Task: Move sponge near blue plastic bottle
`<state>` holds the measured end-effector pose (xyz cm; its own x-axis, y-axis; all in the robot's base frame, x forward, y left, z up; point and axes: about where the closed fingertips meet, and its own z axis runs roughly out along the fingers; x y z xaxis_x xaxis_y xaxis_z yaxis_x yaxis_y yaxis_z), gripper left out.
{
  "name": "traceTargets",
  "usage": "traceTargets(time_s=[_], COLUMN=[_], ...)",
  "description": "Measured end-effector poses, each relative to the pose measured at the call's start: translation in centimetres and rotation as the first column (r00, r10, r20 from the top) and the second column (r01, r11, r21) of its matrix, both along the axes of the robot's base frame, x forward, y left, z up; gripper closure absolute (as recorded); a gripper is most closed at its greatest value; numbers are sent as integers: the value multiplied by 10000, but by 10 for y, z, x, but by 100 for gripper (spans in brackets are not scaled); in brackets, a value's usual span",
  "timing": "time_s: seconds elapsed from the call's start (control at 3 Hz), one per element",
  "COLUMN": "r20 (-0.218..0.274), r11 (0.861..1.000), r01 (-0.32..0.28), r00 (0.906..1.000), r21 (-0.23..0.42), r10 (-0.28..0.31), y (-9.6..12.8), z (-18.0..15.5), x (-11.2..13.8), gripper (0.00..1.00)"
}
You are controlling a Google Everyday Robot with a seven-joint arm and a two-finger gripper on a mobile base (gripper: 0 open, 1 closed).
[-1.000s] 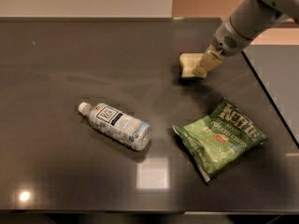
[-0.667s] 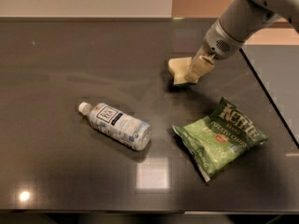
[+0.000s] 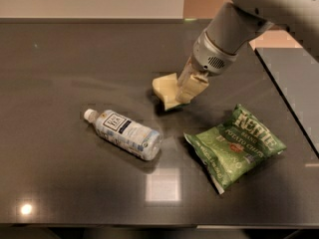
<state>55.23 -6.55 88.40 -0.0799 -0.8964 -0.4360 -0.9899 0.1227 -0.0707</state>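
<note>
Arm (image 3: 269, 1): smooth pale grey shell, rounded tubular links, no cables or screws visible. Wrist collar (image 3: 213, 58), directly above the end effector: darker silver-grey ring with a small patch of dotted vent holes on its lower face. End effector (image 3: 191, 89): short, blocky beige fingers, matte finish, narrower than the collar; it is pinched onto the sponge (image 3: 163, 86) immediately to its left.

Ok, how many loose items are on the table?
3: the blue plastic bottle lying at left, a green chip bag at right, and the sponge behind and between them, gripped by the pincer. Nothing appears hidden.
</note>
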Motion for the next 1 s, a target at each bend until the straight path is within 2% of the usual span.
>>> traceTargets(time_s=[0.33, 0.67, 1.0], r20=[123, 227, 197], r11=[9972, 9931, 9881], r01=[-741, -1172, -1536], r00=[9972, 9929, 9880], r21=[-48, -5, 113], r10=[741, 1172, 1534], y=[23, 31, 30], z=[-3, -7, -10], x=[-18, -24, -25], gripper=[100, 85, 61])
